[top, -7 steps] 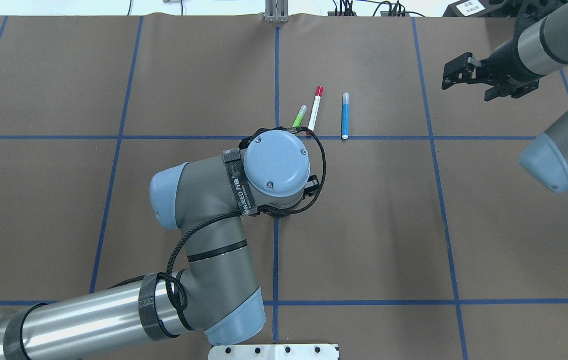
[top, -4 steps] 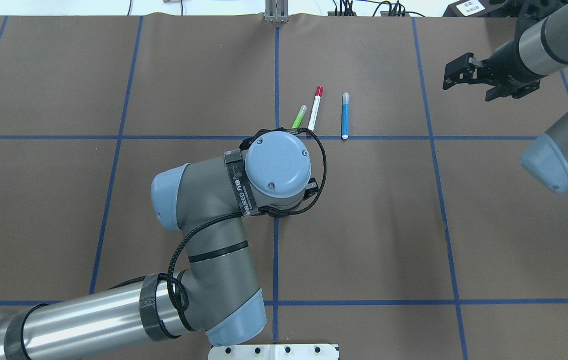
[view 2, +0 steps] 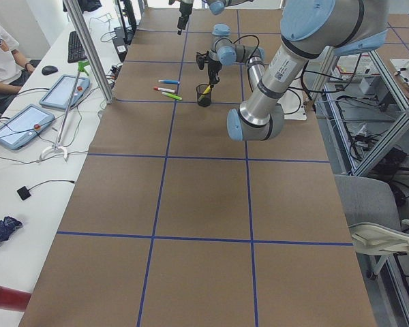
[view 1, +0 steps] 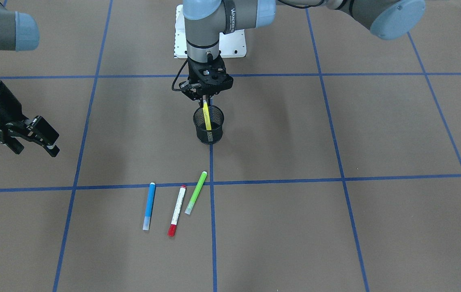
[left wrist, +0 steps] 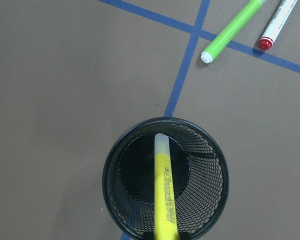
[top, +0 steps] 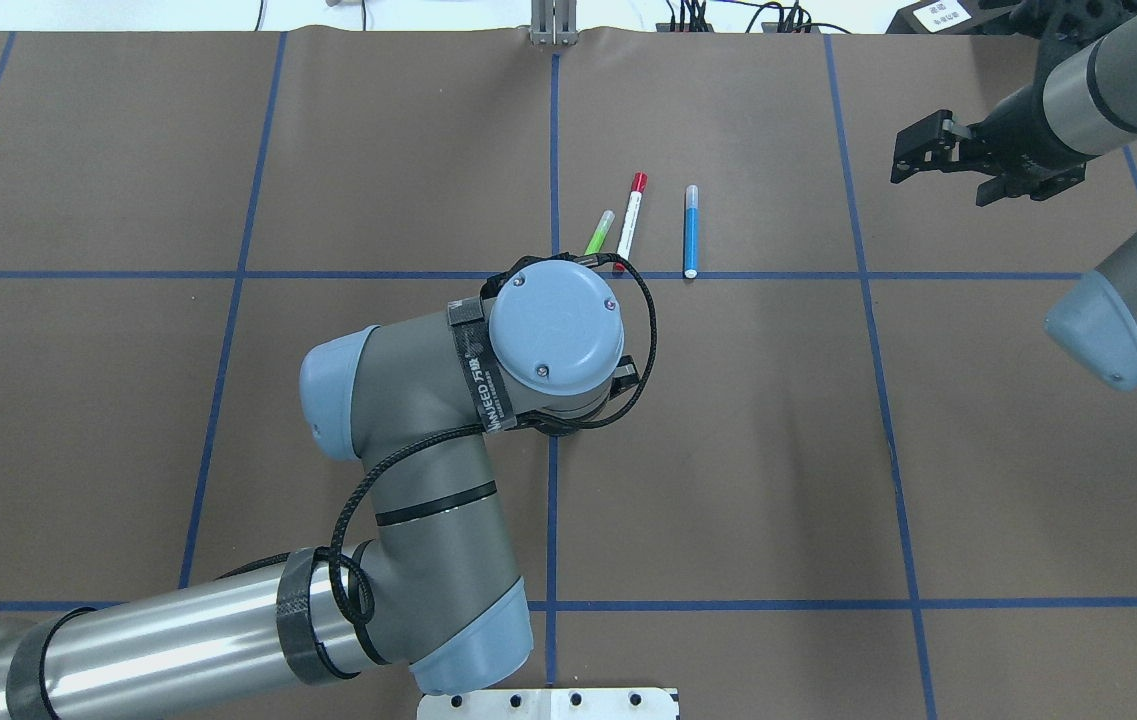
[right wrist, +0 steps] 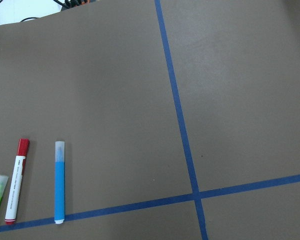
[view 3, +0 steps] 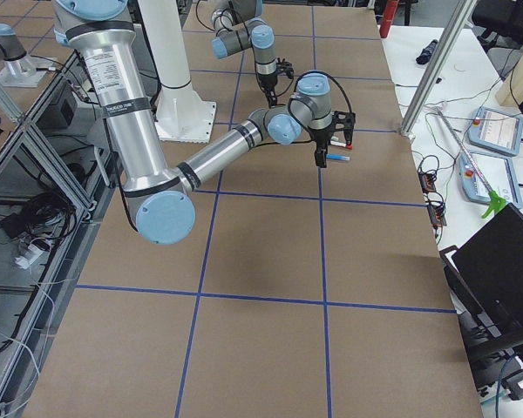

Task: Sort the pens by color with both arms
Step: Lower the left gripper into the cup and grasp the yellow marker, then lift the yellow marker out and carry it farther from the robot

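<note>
Centre frame: left gripper (view 1: 204,100) clamps the yellow pen (view 1: 206,117), tip inside the mesh cup (view 1: 218,129), just gripped, seemingly to be lifted out. Right gripper (view 1: 55,145), left edge, hangs spread.

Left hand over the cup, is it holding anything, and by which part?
The left hand grips the yellow pen by its upper end, its lower end inside the black cup.

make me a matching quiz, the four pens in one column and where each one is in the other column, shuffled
1. yellow pen
2. blue pen
3. green pen
4. red-capped pen

a. middle of the row of three
b. end of the row nearest the cup
c. standing in the cup
d. end of the row nearest the right gripper

Pairs: 1-c, 2-d, 3-b, 4-a
</note>
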`<state>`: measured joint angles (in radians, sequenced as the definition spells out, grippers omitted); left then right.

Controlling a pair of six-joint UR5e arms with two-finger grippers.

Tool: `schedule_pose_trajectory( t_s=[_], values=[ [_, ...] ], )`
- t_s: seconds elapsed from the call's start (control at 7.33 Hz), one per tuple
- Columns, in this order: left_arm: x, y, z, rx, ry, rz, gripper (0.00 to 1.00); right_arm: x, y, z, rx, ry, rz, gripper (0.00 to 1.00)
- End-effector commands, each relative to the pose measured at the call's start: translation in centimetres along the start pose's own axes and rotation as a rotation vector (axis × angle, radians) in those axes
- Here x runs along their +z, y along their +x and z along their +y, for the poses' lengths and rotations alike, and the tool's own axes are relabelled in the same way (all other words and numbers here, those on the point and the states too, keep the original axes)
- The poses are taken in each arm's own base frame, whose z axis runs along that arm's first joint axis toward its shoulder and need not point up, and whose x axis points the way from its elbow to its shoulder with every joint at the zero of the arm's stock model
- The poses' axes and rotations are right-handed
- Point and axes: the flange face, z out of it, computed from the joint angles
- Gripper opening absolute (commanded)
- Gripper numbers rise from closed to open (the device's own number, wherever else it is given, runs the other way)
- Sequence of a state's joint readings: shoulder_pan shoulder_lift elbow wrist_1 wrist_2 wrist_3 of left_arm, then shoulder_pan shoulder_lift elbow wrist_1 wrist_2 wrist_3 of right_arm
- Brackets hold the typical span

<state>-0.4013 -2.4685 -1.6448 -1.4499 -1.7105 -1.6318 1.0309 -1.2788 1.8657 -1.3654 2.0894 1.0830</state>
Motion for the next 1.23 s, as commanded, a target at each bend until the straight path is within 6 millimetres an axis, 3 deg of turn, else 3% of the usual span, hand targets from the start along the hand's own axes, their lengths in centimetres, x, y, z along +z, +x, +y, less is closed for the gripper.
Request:
schedule_pose_trajectory(
  t_s=[0.0,0.14,0.27,0.55,0.68,0.82,1.09],
  values=[
    [-5.5,-0.6,-1.3,-0.007,0.022,0.083,0.0,-0.1,0.0,0.0,-0.001,0.002,-0.001,0.98],
    [-8.6,-1.5,-1.4,-0.012,0.028,0.089,0.0,-0.2,0.0,0.0,0.0,0.012,0.003,0.98],
    [-11.6,-2.3,-2.8,-0.026,0.051,0.113,0.0,0.0,0.1,-0.1,0.001,0.014,0.007,0.98],
    [-13.1,-2.9,-6.3,-0.051,0.118,0.124,0.0,-0.2,-0.1,-0.1,-0.001,0.017,0.004,0.98],
    [-12.1,-3.0,-7.8,-0.008,0.208,0.104,0.0,-0.2,-0.1,0.0,-0.001,0.017,0.004,0.98],
    [-9.8,-2.5,-10.1,0.022,0.264,0.135,0.0,-0.2,-0.1,0.0,-0.001,0.019,0.004,0.98],
    [-1.0,-1.5,-15.3,0.035,0.315,0.23,0.0,-0.4,-0.1,0.0,-0.001,0.021,0.003,0.98]
  ],
)
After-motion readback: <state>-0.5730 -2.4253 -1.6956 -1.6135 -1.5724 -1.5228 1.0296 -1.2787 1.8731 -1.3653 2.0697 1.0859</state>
